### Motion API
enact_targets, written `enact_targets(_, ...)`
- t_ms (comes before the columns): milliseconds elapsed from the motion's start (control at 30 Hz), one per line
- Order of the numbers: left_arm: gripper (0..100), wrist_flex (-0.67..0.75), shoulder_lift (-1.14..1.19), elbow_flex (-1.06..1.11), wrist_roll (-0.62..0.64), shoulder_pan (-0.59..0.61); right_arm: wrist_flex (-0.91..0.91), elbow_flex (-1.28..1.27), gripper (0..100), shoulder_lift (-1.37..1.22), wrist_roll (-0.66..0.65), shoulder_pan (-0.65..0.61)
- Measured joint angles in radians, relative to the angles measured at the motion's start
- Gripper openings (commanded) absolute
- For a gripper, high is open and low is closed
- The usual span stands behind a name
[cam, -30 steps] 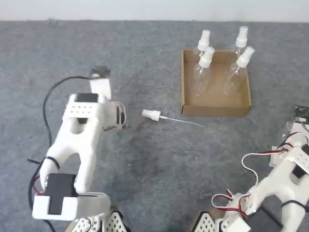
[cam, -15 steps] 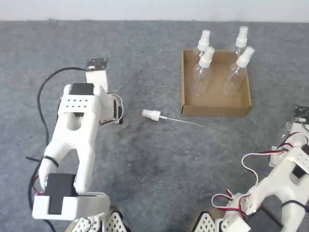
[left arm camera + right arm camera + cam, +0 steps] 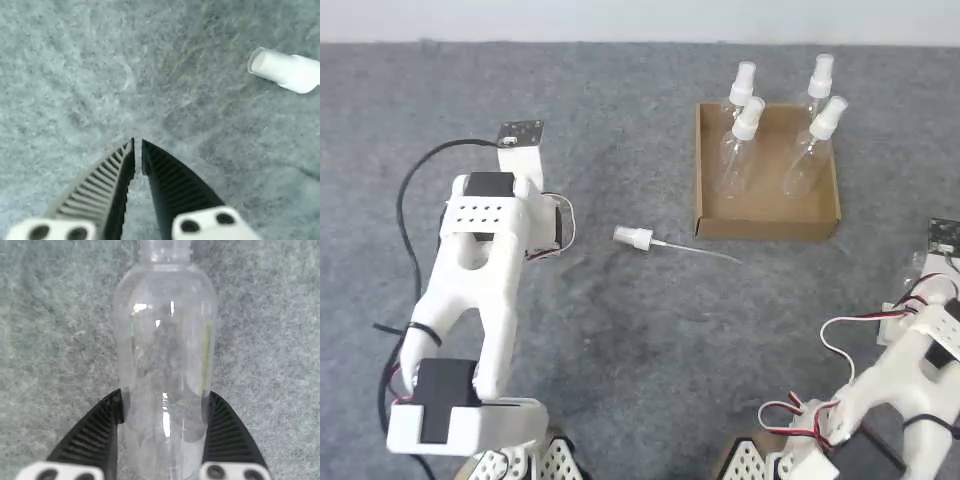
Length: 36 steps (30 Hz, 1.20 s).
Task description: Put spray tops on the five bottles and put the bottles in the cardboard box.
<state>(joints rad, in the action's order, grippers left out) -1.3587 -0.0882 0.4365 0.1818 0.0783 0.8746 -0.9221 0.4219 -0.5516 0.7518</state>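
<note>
A loose white spray top (image 3: 633,237) with its thin tube lies on the grey carpet, left of the cardboard box (image 3: 767,229). It also appears in the left wrist view as a spray top (image 3: 287,71) lying off to one side, ahead of my left gripper (image 3: 137,144). That gripper is shut with nothing in it and hangs low over bare carpet. My right gripper (image 3: 164,400) is shut on an uncapped clear bottle (image 3: 165,340) lying on the carpet at the table's right edge. Several capped bottles (image 3: 738,150) stand in the box.
The left arm (image 3: 480,270) with its black cable stands over the left part of the carpet. The right arm (image 3: 910,370) with red and white wires sits at the front right corner. Open carpet lies between the arms and in front of the box.
The left arm has risen a little, and its wrist has turned. The right arm and its bottle have not moved.
</note>
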Motion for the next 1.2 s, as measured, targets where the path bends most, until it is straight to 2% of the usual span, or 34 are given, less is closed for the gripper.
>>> enact_targets(200, 2, 0.000, 0.000, 0.000, 0.000, -0.002, 0.000, 0.000, 11.8, 0.000, 0.000, 0.000)
enact_targets(367, 14, 0.023, 0.000, 0.000, 0.008, -0.069, 0.000, 0.000, 11.8, 0.000, 0.000, 0.000)
enact_targets(633, 24, 0.242, 0.000, 0.041, 0.247, -0.215, 0.000, 0.000, 11.8, 0.000, 0.000, 0.000)
enact_targets(833, 25, 0.376, 0.000, 0.048, 0.430, -0.342, 0.000, 0.000, 11.8, 0.000, 0.000, 0.000)
enact_targets(1033, 24, 0.459, 0.094, 0.048, 0.508, -0.373, 0.000, -0.017, 11.8, 0.003, 0.000, 0.000)
enact_targets(1200, 24, 0.450, 0.273, -0.032, 0.577, -0.370, -0.054, -0.080, 11.8, 0.006, 0.000, 0.000)
